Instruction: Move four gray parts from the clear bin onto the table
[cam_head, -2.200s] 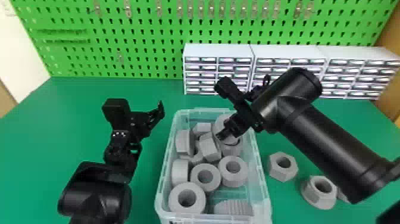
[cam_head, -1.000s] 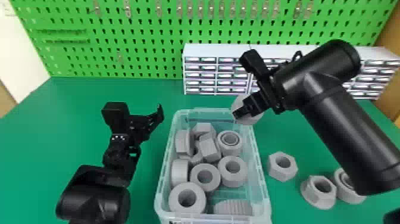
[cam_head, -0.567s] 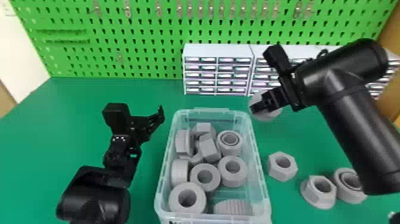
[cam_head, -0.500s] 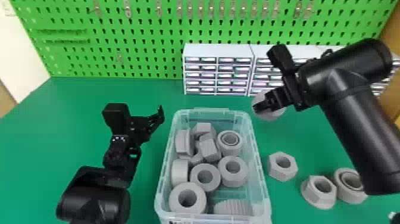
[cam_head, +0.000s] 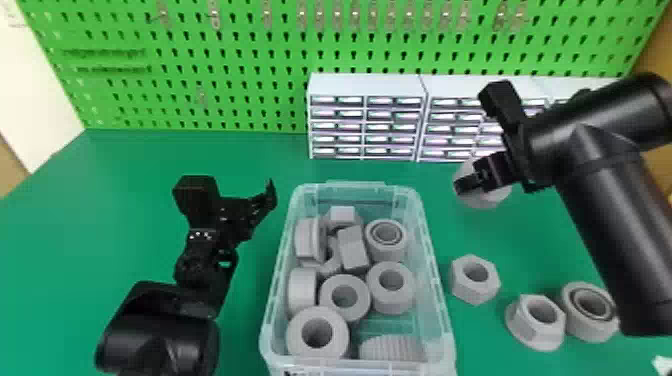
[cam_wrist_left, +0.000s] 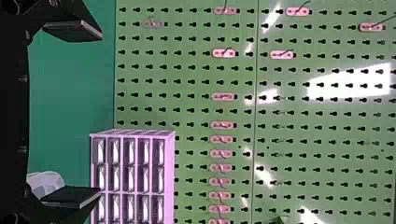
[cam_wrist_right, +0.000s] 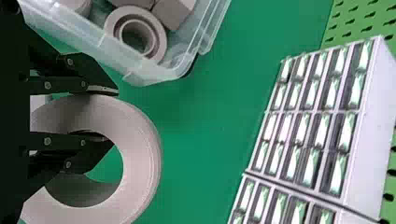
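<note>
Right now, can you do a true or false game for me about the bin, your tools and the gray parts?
1. The right tool is holding a gray ring. True.
2. The clear bin is empty. False: several gray parts are inside it.
3. Three gray parts can be seen on the green table, to the right of the bin. True.
4. The left tool is shut on a nut. False: it is open, with nothing between its fingers.
5. The white drawers stand behind the bin. True.
</note>
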